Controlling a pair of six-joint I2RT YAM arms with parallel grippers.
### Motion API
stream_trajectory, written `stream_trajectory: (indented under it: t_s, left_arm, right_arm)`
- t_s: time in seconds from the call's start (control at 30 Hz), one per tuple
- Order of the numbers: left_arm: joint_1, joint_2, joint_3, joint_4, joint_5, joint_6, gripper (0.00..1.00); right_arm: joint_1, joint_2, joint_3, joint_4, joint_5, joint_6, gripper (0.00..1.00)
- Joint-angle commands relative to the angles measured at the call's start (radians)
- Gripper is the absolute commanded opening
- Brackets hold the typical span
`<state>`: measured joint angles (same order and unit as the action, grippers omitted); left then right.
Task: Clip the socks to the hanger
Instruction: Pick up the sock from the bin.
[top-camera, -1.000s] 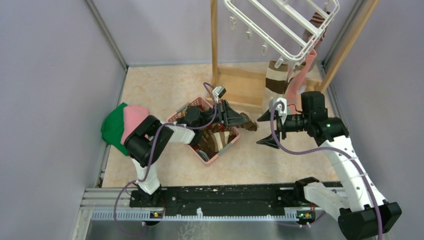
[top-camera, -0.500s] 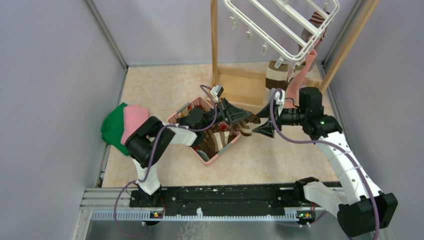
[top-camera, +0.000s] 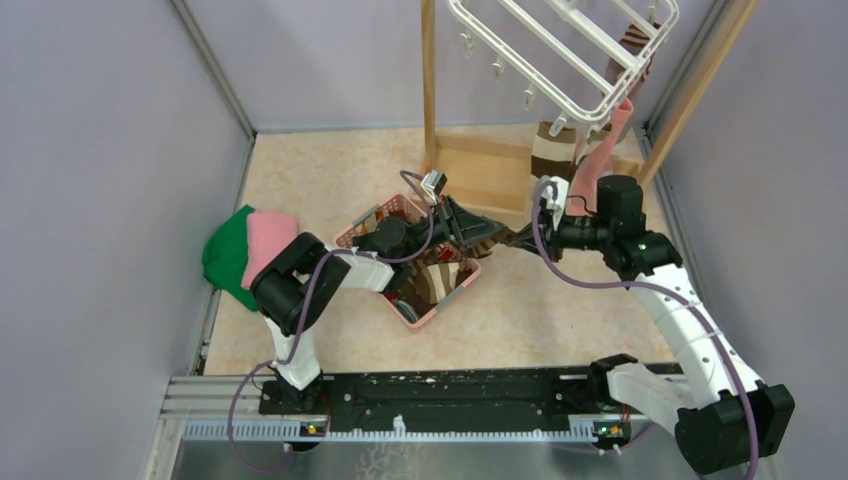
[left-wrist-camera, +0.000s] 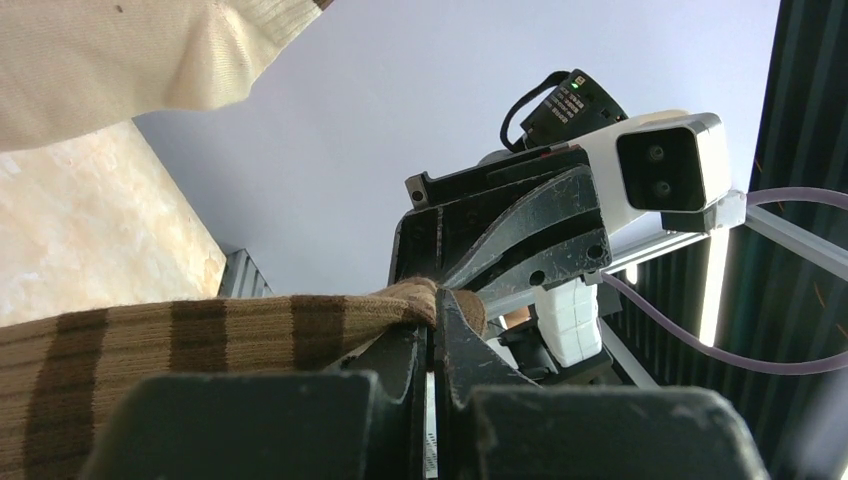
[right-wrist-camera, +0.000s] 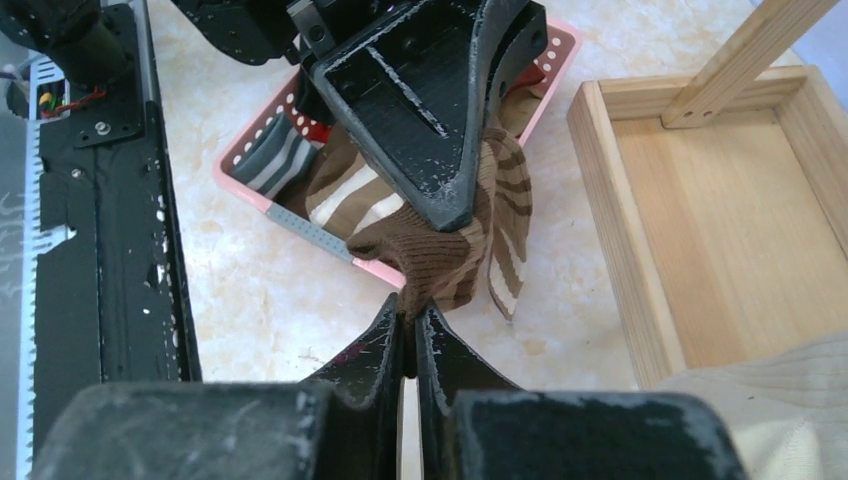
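A brown striped sock (top-camera: 499, 238) hangs in the air just right of the pink basket (top-camera: 425, 318), held at both ends of its bunched tip. My left gripper (left-wrist-camera: 437, 310) is shut on the sock (left-wrist-camera: 200, 330). Facing it, my right gripper (right-wrist-camera: 410, 315) is shut on the same sock (right-wrist-camera: 440, 255), nose to nose with the left gripper (right-wrist-camera: 440, 120). More socks (top-camera: 440, 280) lie in the basket. The white hanger (top-camera: 560, 60) hangs at the top right, with a brown and cream striped sock (top-camera: 548, 160) and a pink sock (top-camera: 605, 150) dangling from it.
The wooden stand's post (top-camera: 429, 80) and its box base (top-camera: 490, 170) stand right behind both grippers. Folded green and pink cloths (top-camera: 240, 255) lie by the left wall. Walls close in on the left, back and right.
My right gripper swung left to meet the left gripper and went from wide open to shut on the sock's tip. The left gripper lifted slightly and stayed shut.
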<state>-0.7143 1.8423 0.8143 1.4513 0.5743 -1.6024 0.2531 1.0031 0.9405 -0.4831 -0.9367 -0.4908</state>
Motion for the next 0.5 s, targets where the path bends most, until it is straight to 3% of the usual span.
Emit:
stream_trajectory:
  t_s: [0.0,0.27,0.4,0.47]
  left_arm:
    - [-0.004,-0.023,-0.014,0.267,-0.017,0.001,0.00]
    - [0.010,-0.072,-0.055,0.244,0.036,0.085,0.28]
    - [0.056,-0.168,-0.128,0.193,0.105,0.226,0.45]
    - [0.084,-0.243,-0.162,0.089,0.158,0.345,0.57]
  right_arm:
    - [0.005,-0.017,0.019,0.005,0.014,-0.025,0.00]
    - [-0.017,-0.031,0.079,-0.197,-0.096,-0.220,0.00]
    - [-0.029,-0.046,0.085,-0.268,-0.093,-0.292,0.00]
    - [-0.033,-0.055,0.074,-0.285,-0.074,-0.311,0.00]
